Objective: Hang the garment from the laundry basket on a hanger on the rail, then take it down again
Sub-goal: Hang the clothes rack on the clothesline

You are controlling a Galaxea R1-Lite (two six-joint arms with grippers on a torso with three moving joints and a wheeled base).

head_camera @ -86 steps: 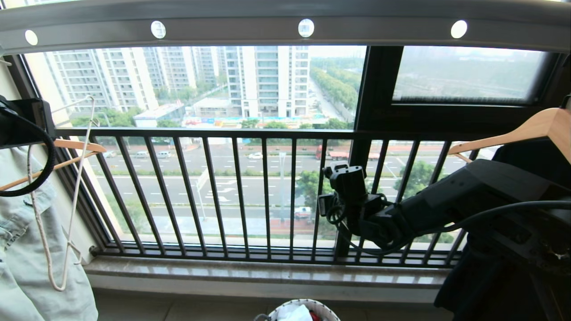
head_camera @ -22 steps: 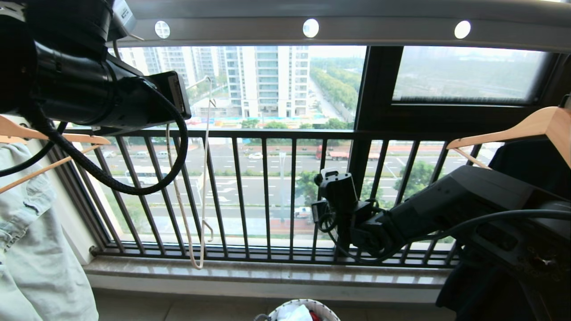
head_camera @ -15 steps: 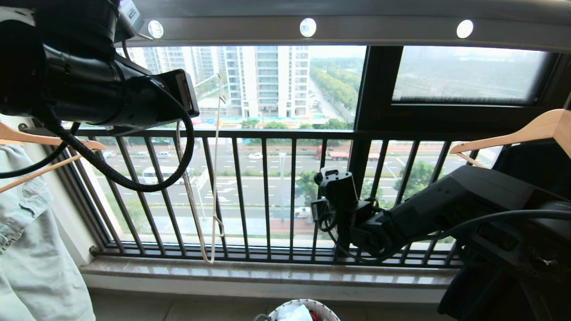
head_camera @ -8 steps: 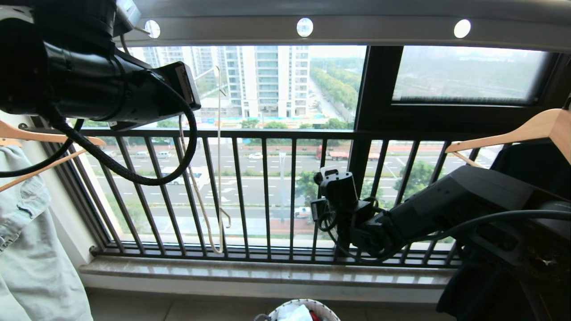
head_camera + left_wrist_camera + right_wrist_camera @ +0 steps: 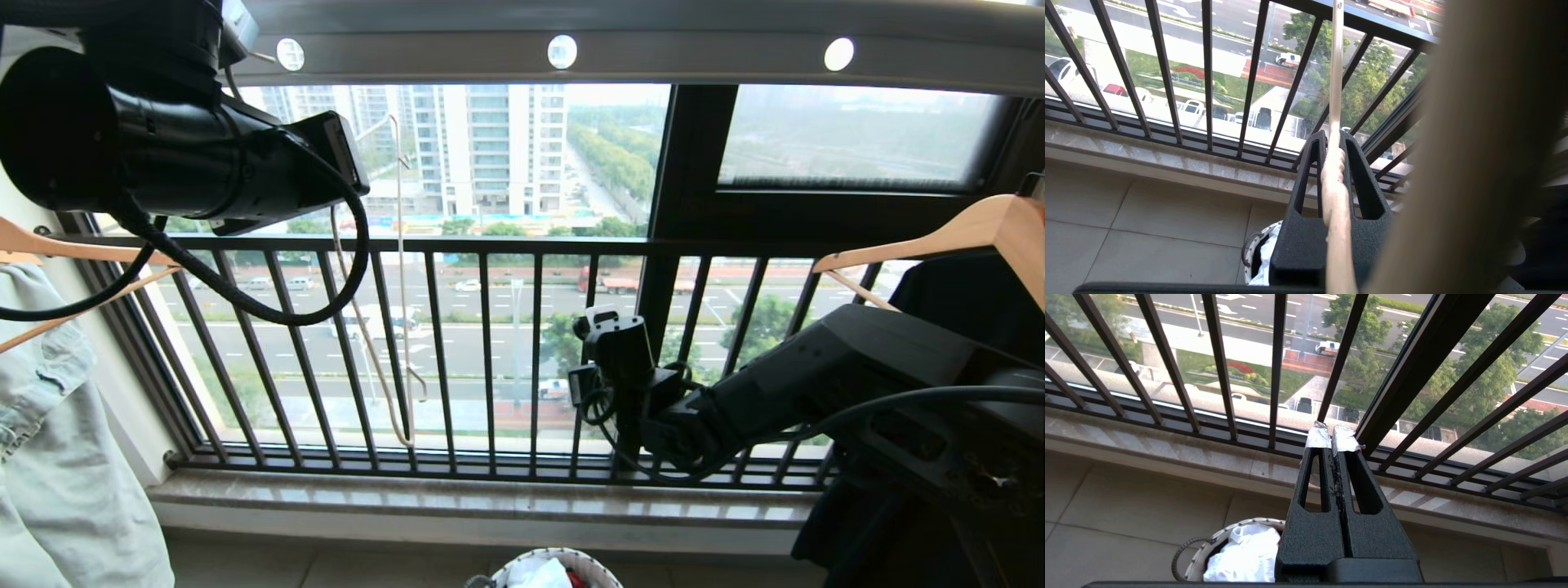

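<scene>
Left gripper (image 5: 1333, 163), raised at upper left, clamped on hanger (image 5: 400, 286); right gripper (image 5: 1334, 437), lower right, closed, empty.

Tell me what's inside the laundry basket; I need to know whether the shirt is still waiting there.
The laundry basket holds crumpled white cloth, probably the shirt, though no print shows. In the head view a bit of red peeks beside it. Anything underneath is covered.

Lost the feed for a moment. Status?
Left tool shut on hanger, held up under the rail. Right tool shut, empty, by the railing. Shirt in basket.
</scene>
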